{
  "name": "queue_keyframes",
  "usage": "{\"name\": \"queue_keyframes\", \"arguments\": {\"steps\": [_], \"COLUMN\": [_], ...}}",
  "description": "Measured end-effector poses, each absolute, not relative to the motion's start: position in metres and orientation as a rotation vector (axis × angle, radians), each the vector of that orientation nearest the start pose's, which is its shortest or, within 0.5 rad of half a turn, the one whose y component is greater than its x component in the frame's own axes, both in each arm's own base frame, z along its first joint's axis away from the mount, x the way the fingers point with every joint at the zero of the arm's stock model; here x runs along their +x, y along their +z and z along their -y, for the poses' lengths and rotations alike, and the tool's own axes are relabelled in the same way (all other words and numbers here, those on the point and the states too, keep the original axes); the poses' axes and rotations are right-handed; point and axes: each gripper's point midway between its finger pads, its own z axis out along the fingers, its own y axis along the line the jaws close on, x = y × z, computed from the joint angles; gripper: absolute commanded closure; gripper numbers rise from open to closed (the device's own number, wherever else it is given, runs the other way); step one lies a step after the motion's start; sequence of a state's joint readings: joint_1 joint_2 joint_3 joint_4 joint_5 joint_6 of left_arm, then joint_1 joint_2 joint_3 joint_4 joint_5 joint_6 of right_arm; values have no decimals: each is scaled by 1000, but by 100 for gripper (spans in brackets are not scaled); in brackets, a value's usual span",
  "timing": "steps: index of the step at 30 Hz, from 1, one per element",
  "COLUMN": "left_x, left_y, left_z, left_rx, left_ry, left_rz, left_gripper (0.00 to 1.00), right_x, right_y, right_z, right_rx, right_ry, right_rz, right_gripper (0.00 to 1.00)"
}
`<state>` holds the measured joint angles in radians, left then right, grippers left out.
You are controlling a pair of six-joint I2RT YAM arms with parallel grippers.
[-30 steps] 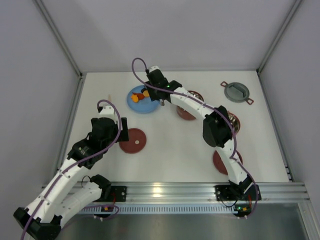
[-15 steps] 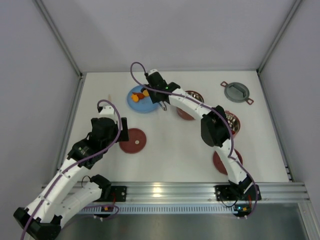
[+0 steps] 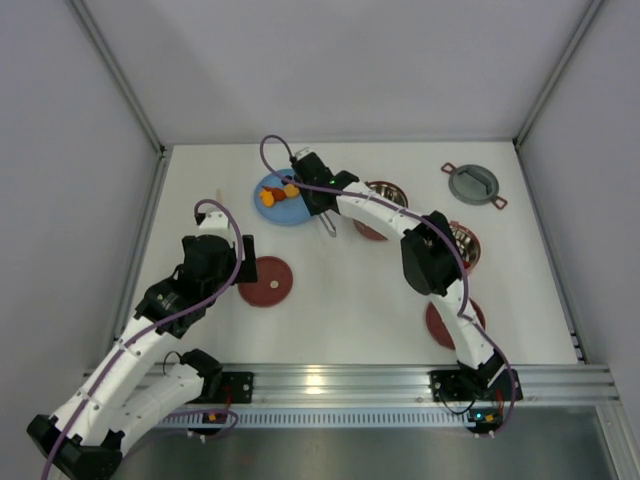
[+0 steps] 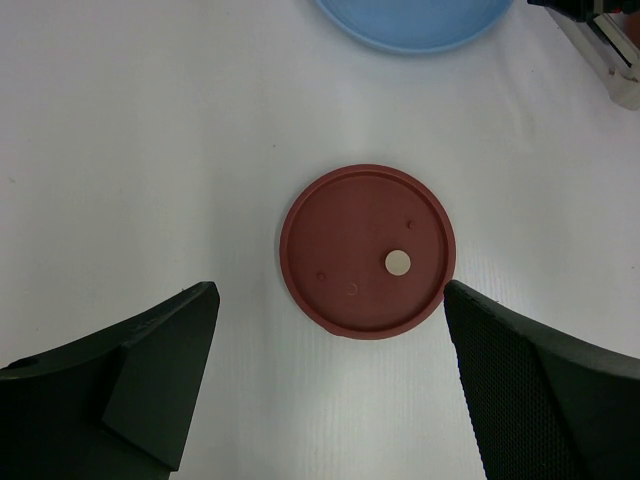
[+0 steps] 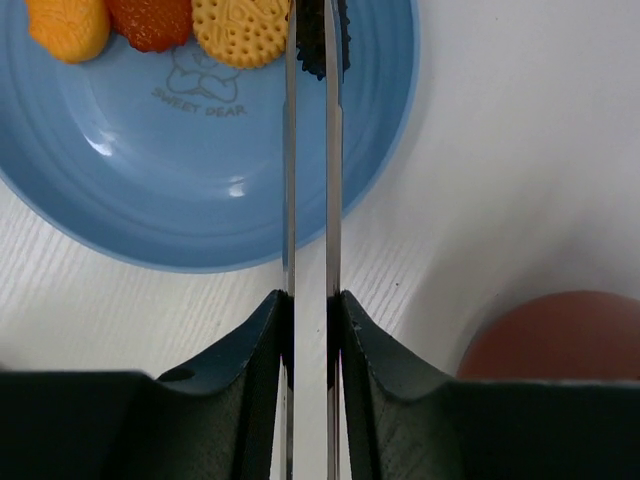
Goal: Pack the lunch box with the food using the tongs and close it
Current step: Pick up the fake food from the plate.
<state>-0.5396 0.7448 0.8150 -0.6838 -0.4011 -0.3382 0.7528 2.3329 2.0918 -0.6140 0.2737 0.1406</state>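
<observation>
- Noted right gripper (image 5: 308, 330) clamped on the tongs (image 5: 308, 160), pressing the two slim arms nearly parallel with only a thin gap between them.
- Followed tongs out over the blue plate (image 5: 200, 200); found a black piece (image 5: 310, 40) between the arms near the tips.
- Logged left of the tongs, in a row on the plate: orange piece (image 5: 68, 25), red-brown piece (image 5: 150, 20), round biscuit (image 5: 240, 30).
- Saw left gripper (image 4: 330, 288) spread wide, holding nothing, above a dark-red lid (image 4: 340, 230) on the table (image 3: 330, 290), nearer than the plate.
- Spotted first bowl (image 3: 390, 190) just right of the plate and second bowl (image 3: 468, 245) further right, both partly behind the right arm.
- Marked grey cover (image 3: 473, 183) at far right, apart from both bowls.
</observation>
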Motion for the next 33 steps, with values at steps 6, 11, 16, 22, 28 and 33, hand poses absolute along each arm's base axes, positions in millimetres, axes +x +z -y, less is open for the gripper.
{"name": "queue_keyframes", "arguments": {"steps": [6,11,16,22,28,33], "left_x": [235,235,235,235,235,235], "left_y": [199,199,199,199,199,199], "left_z": [76,76,76,76,76,76], "left_rx": [-9,-9,-9,-9,-9,-9], "left_ry": [-77,-77,-77,-77,-77,-77], "left_rz": [-2130,-2130,-2130,-2130,-2130,-2130], "left_gripper": [1,1,1,1,1,1], "right_x": [435,419,415,417,420,427], "right_y": [110,139,146,146,149,167], "right_z": [-374,-383,-377,-368,-363,-367], "right_rx": [-624,-630,-628,-616,-612,-612], "right_ry": [103,136,95,38,-2,5], "right_rz": [-2301,-2265,-2270,-2277,-2262,-2216], "right_gripper": [72,66,64,61,59,57]}}
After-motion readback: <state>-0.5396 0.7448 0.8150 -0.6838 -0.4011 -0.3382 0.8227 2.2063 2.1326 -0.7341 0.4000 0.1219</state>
